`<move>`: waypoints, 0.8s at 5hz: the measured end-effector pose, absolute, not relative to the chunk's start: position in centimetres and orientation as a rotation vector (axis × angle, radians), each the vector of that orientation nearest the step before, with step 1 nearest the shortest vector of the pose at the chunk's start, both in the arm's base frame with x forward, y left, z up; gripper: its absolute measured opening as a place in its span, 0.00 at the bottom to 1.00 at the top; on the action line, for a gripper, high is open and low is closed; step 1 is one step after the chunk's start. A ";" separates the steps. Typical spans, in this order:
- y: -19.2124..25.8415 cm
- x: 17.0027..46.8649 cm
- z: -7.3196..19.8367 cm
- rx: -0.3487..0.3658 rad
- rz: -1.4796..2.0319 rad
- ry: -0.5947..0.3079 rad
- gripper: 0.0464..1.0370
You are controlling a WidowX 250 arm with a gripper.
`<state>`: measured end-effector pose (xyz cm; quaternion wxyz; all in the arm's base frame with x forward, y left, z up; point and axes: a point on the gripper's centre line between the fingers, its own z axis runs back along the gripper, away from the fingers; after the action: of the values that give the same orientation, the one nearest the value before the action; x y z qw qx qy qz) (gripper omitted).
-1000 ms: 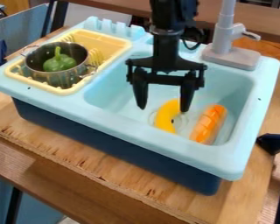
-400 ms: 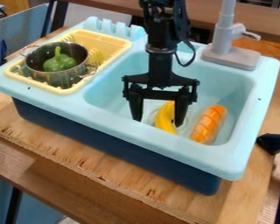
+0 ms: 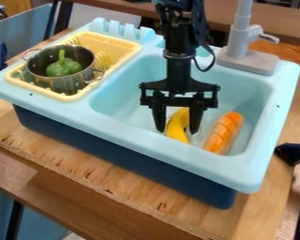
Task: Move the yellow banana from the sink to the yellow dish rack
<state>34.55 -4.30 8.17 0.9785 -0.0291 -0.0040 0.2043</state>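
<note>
While the black two-finger gripper (image 3: 177,129) hangs down into the light-blue plastic sink basin (image 3: 118,96), its fingers (image 3: 195,121) stand apart on either side of the curved yellow toy banana (image 3: 177,125); whether either one touches it is hard to tell from this angle. Just to the side, on the basin floor, lies the long orange toy carrot with pale bands (image 3: 224,133). Left of the basin, the green toy bell pepper (image 3: 63,67) sits in the silver metal pot (image 3: 60,84), which stands in the yellow plastic dish rack (image 3: 122,47).
</note>
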 end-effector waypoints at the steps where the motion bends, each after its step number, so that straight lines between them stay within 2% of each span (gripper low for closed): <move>1: -4.0 33.8 8.2 -0.041 0.433 -0.003 0.39; 3: -2.6 31.7 13.9 -0.079 0.610 -0.123 0.37; 4: 1.6 30.3 18.2 -0.115 0.801 -0.239 0.37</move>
<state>30.33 1.55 18.19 0.9124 -0.0558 -0.1159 0.3886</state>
